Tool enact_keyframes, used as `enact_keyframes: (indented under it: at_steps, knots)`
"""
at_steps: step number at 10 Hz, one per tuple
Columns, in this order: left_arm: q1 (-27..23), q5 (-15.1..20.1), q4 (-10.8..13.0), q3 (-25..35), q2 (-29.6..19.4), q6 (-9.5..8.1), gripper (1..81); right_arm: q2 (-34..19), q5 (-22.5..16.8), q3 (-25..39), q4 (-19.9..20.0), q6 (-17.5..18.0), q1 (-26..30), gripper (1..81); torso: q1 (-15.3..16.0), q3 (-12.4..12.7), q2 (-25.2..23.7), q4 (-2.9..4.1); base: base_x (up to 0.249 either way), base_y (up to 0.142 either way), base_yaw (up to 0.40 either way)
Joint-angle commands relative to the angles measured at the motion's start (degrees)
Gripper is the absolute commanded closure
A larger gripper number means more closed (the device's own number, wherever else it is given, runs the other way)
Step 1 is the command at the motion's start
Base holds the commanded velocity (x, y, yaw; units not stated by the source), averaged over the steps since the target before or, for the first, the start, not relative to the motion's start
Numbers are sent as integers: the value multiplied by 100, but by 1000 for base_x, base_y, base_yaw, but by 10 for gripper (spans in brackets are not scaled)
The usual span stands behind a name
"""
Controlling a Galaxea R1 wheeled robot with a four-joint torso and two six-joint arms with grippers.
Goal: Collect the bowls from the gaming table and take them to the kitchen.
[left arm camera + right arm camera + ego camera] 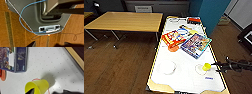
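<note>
White and rimmed in tan, the gaming table (184,75) carries a white bowl (166,67) toward seven o'clock and an orange bowl (173,48) near its centre, touching a red game box (171,38). A blue game box (195,45) lies at two o'clock. At four o'clock the right gripper (212,65) meets a yellow cup (206,66), with one fingertip apparently inside the rim; how far the gripper is spread cannot be told. A wooden table (126,22) stands at ten o'clock.
</note>
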Motion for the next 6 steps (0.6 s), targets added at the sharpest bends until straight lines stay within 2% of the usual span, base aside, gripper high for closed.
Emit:
enact_keyframes:
  at_steps: [1,6]
  knots:
    - [51,495,-34,13,3,22,10,-214,-236,80,158,34,624,10,0,0,0,0,0,0,0]
    - [60,495,-52,-13,-23,13,10,137,-157,-157,158,43,483,10,0,-2,2,0,0,0,0]
